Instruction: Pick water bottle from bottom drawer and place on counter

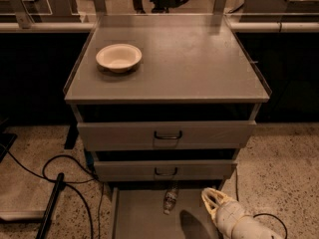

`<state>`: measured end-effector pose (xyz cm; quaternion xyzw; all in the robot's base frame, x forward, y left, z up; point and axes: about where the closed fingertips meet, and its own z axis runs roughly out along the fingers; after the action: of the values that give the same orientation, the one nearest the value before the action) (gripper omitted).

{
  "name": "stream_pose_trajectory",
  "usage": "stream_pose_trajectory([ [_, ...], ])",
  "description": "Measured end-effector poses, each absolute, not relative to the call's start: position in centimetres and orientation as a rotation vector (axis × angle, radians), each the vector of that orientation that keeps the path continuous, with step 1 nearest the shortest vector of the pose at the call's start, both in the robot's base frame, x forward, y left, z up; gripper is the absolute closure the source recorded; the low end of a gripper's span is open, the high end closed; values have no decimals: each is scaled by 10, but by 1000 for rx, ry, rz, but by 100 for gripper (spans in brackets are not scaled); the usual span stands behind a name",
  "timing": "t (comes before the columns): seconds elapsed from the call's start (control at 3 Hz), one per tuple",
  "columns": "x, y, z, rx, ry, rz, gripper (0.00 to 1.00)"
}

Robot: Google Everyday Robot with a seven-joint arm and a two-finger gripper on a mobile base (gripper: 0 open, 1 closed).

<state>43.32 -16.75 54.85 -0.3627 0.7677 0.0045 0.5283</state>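
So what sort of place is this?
Probably a robot test lab: a grey metal drawer cabinet, loose cables on the floor, and the robot's hand over the open bottom drawer, beside a water bottle.

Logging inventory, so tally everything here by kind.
Grey metal drawers: 3 (top drawer, middle drawer, bottom drawer)
Round cream bowl on grey counter: 1
Clear plastic water bottle in bottom drawer: 1
White end effector beside bottle, over bottom drawer: 1
Total: 6
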Motion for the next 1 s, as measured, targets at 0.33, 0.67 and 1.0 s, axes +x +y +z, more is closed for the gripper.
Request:
stream_pose_trajectory([
  [0.33, 433, -167, 549, -867, 1834, 11, 36],
  [0.67, 433, -167, 549, -867, 1834, 11, 11],
  [1.0, 433, -167, 549, -867, 1834, 11, 0],
])
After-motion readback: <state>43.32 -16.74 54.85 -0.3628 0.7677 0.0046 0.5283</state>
